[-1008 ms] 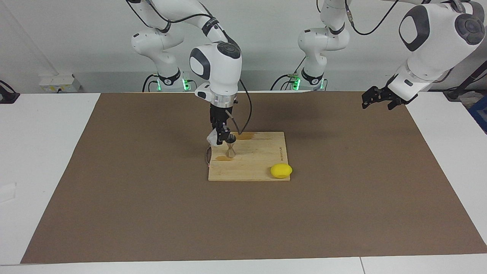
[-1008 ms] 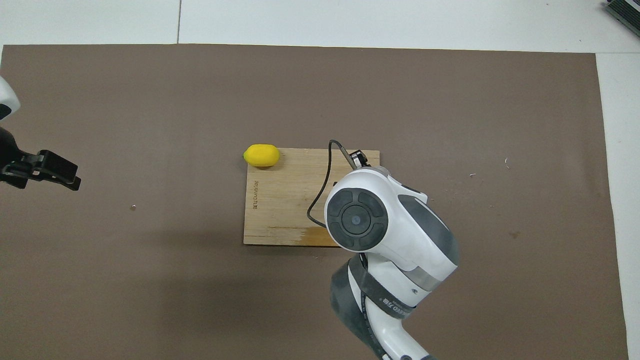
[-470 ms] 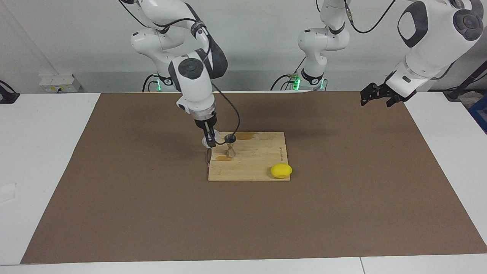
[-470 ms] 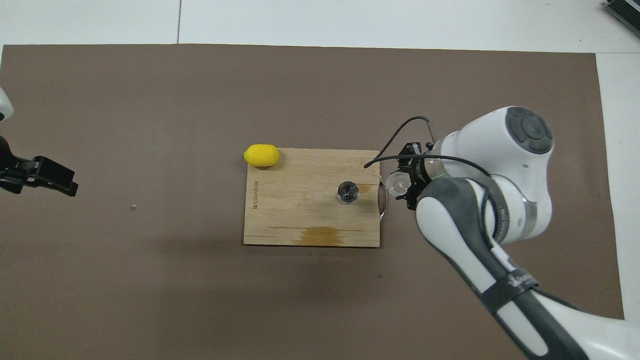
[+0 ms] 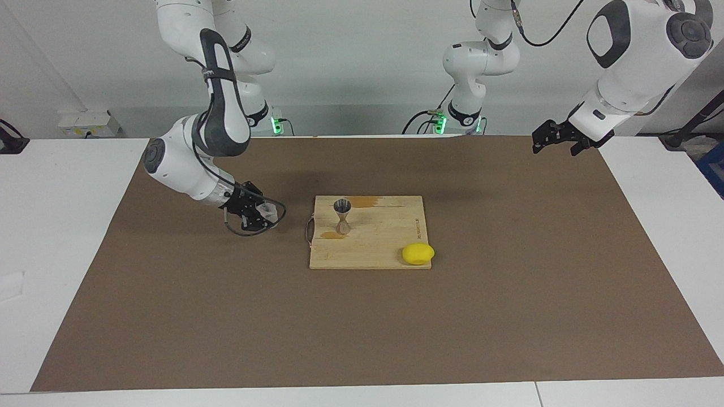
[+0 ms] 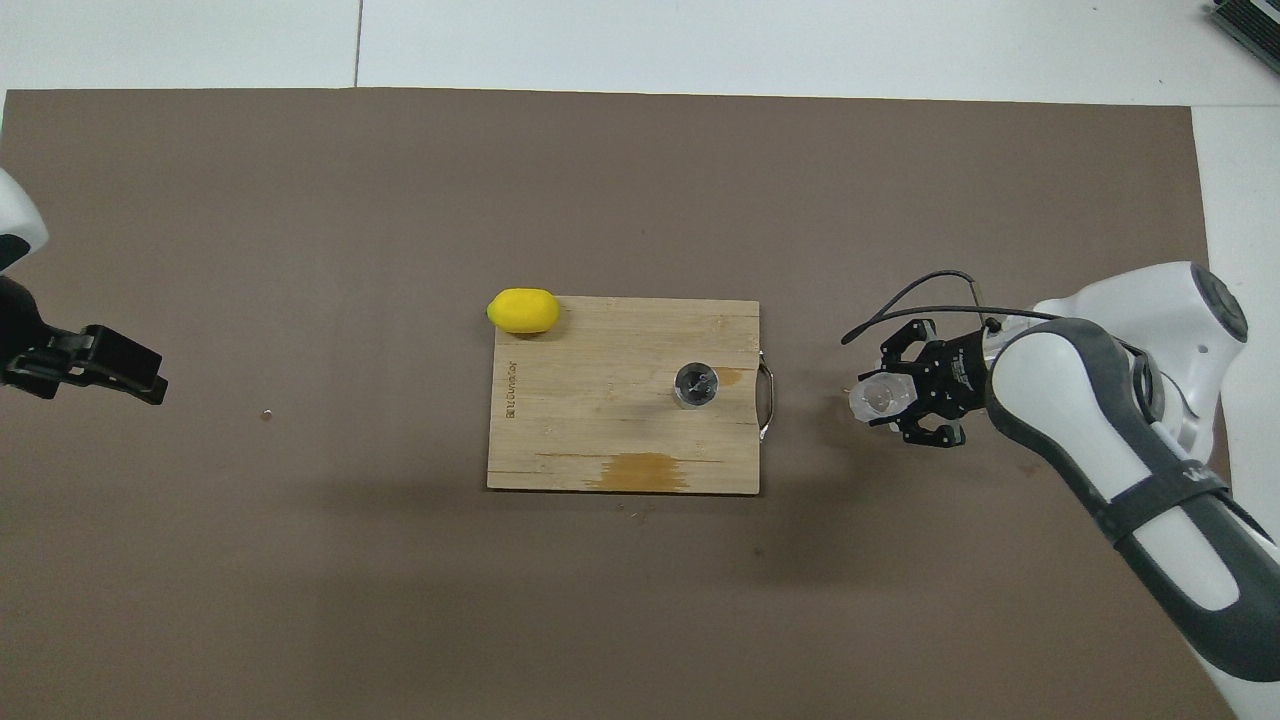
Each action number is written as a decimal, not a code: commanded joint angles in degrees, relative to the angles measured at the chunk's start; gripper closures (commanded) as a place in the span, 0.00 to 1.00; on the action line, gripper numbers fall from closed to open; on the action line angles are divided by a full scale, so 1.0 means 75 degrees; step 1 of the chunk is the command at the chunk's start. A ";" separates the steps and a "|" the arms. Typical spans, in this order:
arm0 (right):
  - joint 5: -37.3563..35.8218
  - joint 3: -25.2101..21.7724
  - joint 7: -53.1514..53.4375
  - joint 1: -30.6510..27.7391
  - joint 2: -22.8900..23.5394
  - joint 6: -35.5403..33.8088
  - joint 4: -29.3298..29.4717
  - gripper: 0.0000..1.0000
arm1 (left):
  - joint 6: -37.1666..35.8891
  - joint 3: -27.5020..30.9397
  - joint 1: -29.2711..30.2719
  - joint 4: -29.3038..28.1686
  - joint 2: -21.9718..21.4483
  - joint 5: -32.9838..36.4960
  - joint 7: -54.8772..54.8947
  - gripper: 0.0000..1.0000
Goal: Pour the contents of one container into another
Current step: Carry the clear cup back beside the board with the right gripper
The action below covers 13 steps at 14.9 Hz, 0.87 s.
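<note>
The right gripper (image 5: pixel 261 215) hangs low over the mat (image 5: pixel 169 294), toward the right arm's end of the table and apart from the board (image 5: pixel 384 249). Its jaws pinch the clear cup (image 5: pixel 267 212), which lies tilted in the grip, mouth turned toward the board; in the overhead view the cup (image 6: pixel 875 396) shows at the gripper's (image 6: pixel 893 397) tips. Whether any contents remain in the cup cannot be told. The jigger (image 5: pixel 342 215) stands upright on the board, near the handle (image 5: pixel 309 227) at the board's right-arm end, well clear of the cup. A dark stain lies on the board at the jigger's foot, and a second stain marks the board's edge nearer the robots. The lemon (image 5: pixel 418 253) rests at the board's corner farther from the robots, toward the left arm's end. The left gripper (image 5: pixel 557 141) waits, raised over the mat's edge at the left arm's end, jaws spread and holding nothing. Judged step: the cup is off the jigger's mouth, so the pour is either finished or not begun. If finished, the next move calls for righting the cup, lowering it onto the mat and releasing. If not, it calls for carrying the cup over the jigger's mouth; the narrow mouth makes spillage the main risk.
</note>
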 commanded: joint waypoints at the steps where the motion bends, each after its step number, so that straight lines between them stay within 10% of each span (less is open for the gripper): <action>1: 0.0319 0.0088 -0.0568 -0.0399 -0.0313 0.0172 -0.0542 1.00 | 0.0350 0.0076 -0.0105 -0.0261 -0.0256 0.0015 -0.0155 0.00; 8: 0.0331 0.0076 -0.0768 -0.0927 -0.0441 0.0382 -0.0893 0.96 | 0.1136 0.0064 -0.0116 -0.0284 -0.0221 0.0004 -0.0765 0.00; 13: 0.0249 0.0053 -0.0744 -0.0939 -0.0477 0.0535 -0.1011 0.50 | 0.1148 0.0064 -0.0116 -0.0284 -0.0221 0.0004 -0.0777 0.00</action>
